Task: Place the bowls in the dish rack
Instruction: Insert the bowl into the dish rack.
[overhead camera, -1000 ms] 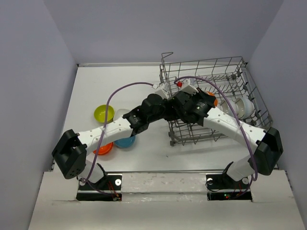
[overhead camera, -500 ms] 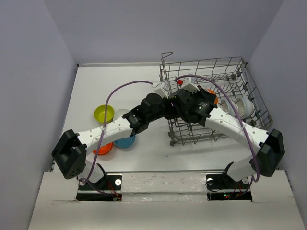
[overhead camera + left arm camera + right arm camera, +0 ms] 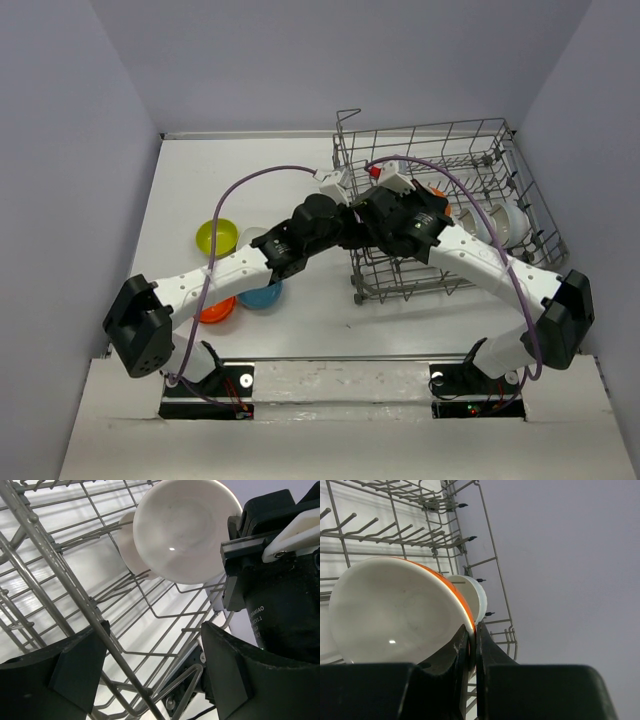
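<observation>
Orange outside and shiny white inside, the round bowl [image 3: 395,612] was pinched at its rim by the thin black fingers [image 3: 462,655] of your right gripper [image 3: 472,652], which was clamped tight on it. The bowl was tipped on its side inside the dish rack [image 3: 420,128], over the grey wire tines. I could not tell if it touched them. Two pale bowls [image 3: 470,595] stood on edge just to the right of it in the rack. Your left gripper [image 3: 155,680] was spread wide and held nothing, with one fat dark finger on each side of a thin grey rack wire. On the flat white table [image 3: 250,170], left of the rack, lay a yellow-green bowl [image 3: 217,236], a blue bowl [image 3: 262,297], an orange-red bowl [image 3: 215,311] and a small white bowl [image 3: 250,235], all smooth, round and close together.
</observation>
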Action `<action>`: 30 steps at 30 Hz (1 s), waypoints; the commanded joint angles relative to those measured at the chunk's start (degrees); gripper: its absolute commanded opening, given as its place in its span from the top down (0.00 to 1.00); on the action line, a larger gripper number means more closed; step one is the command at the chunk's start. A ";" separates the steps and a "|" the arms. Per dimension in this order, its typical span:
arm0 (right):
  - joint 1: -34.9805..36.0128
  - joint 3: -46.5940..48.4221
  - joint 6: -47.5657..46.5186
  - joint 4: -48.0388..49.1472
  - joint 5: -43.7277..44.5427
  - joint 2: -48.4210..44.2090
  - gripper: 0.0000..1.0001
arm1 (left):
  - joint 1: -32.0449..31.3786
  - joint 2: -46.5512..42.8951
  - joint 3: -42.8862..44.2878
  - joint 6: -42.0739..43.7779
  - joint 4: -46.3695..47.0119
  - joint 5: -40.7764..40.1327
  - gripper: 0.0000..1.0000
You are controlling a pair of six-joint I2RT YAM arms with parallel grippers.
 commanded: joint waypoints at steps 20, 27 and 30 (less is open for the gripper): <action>-0.51 0.12 1.64 -3.81 1.26 -0.29 0.99 | -2.80 -15.66 -3.22 5.35 1.88 -4.27 0.14; -0.51 1.00 2.52 -4.77 2.14 1.90 0.99 | -2.71 -19.26 -6.56 4.92 -0.41 -7.69 0.14; -0.51 1.26 2.78 -5.30 3.37 3.66 0.99 | -2.35 -22.96 -9.03 4.39 -1.73 -10.25 0.14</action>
